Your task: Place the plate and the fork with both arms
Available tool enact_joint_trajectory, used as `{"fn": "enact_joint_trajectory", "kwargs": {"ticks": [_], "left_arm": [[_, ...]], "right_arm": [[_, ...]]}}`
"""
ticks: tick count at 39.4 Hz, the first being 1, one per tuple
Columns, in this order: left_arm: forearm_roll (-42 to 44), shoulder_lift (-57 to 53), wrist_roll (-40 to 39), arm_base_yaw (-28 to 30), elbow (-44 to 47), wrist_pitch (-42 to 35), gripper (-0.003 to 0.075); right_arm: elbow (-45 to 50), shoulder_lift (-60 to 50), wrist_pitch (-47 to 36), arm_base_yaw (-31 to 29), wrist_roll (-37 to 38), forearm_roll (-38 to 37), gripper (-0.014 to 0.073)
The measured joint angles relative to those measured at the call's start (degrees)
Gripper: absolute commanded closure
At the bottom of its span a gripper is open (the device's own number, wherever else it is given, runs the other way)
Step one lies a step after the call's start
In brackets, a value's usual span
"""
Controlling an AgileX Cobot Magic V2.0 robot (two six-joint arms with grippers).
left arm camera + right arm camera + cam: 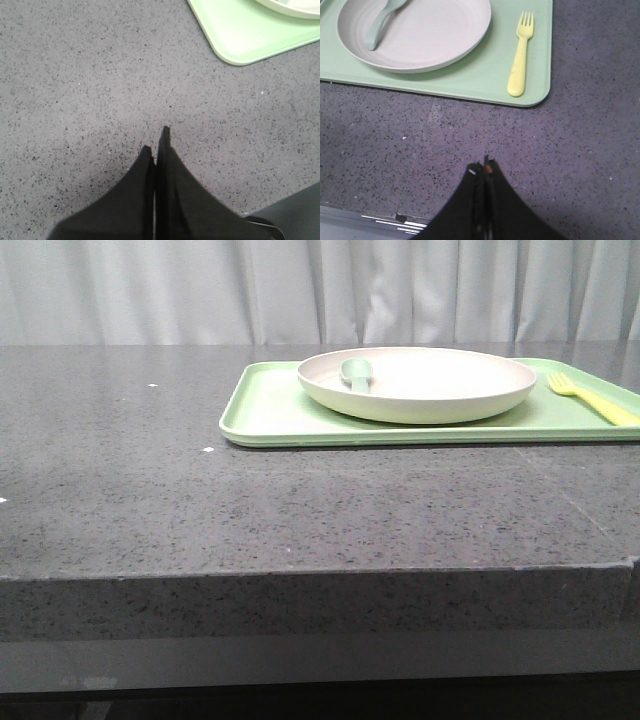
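Large round shallow cream-beige plate with a raised rim, sitting on a flat rectangular light-green tray on the far right part of a dark speckled stone table. Pale green spoon lying inside the plate, toward its left side in the front view. Small bright yellow plastic fork flat on the tray just to the right of the plate, apart from its rim, tines pointing away from the robot.

Left gripper, black, fingers pressed together with nothing between them, hovering over bare tabletop near the tray's rounded corner. Right gripper, black, likewise closed and empty, over the table just in front of the tray's near edge, with the fork and plate beyond it. Neither gripper visible in the front view.
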Motion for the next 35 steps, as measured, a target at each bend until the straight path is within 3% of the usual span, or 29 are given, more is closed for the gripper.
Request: {"fn": "enact_joint_trajectory", "kwargs": {"ticks": [8,20,35], "left_arm": [[3.5,-8.8,0.1,1.9,6.8,-8.2,0.0738],[4.7,-33.6,0.3,11.5,34.0,-31.8,0.0738],[-1.2,-56.8,0.4,14.8,55.5,-39.7,0.0738]], "right_arm": [[0.0,0.0,0.0,0.0,0.0,0.0,0.0662],[0.0,0.0,0.0,0.0,0.0,0.0,0.0662],[0.0,0.0,0.0,0.0,0.0,0.0,0.0662]]}}
